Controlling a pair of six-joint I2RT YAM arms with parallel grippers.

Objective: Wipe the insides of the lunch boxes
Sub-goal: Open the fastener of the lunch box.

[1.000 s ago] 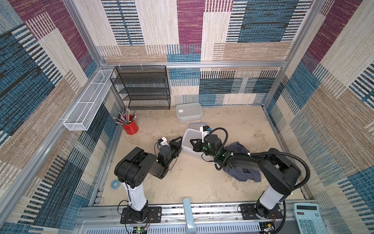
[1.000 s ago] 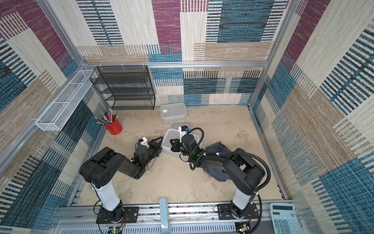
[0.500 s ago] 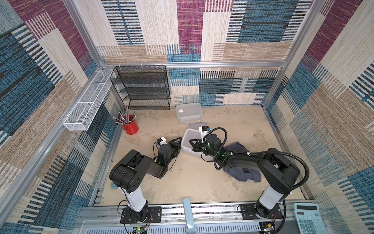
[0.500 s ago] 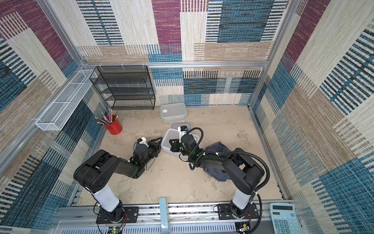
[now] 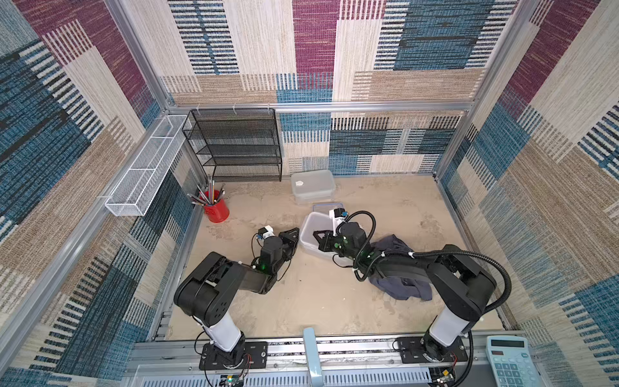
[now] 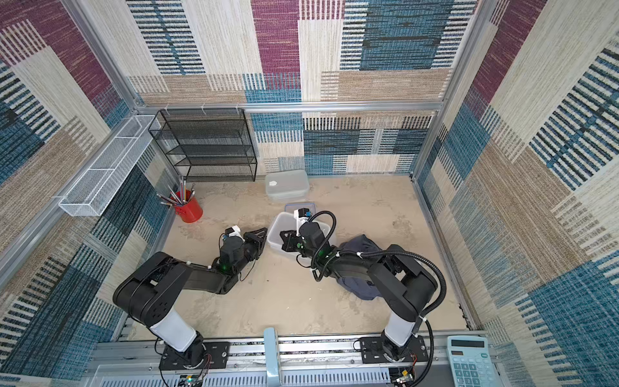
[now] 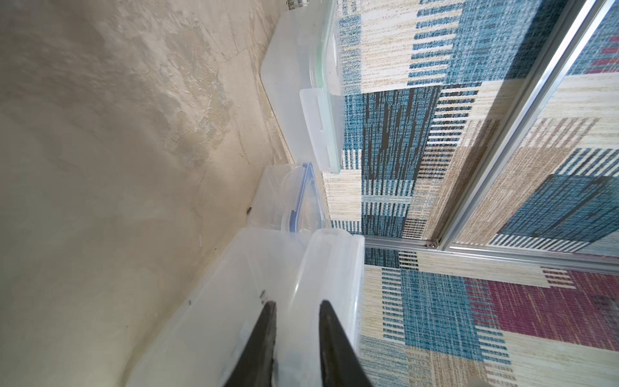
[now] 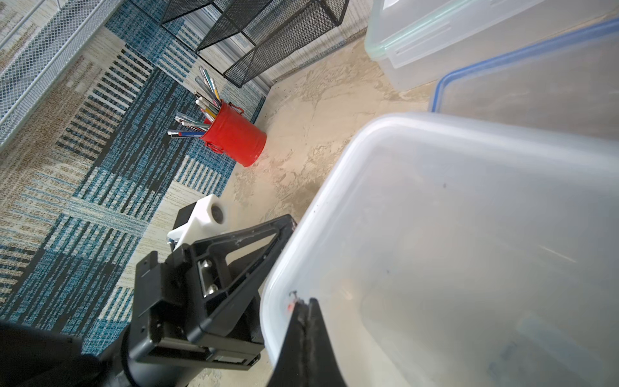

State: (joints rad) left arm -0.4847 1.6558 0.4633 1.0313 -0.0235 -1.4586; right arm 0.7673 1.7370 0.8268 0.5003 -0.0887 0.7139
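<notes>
Wiping not begun: one lunch box open, cloth unheld

The open tub (image 5: 310,224) sits mid-table. The left pincer (image 7: 294,311) straddles its wall, narrowed, but I cannot tell if it pinches. The right pincer (image 8: 306,305) is closed and empty at the rim. The cloth (image 5: 398,288) lies under the right arm, and the green-rimmed box (image 5: 312,185) and blue-rimmed box (image 5: 326,206) wait behind, lidded.

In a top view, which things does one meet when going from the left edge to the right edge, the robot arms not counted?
white wire basket → red cup of pencils → open lunch box → grey-blue cloth → calculator
</notes>
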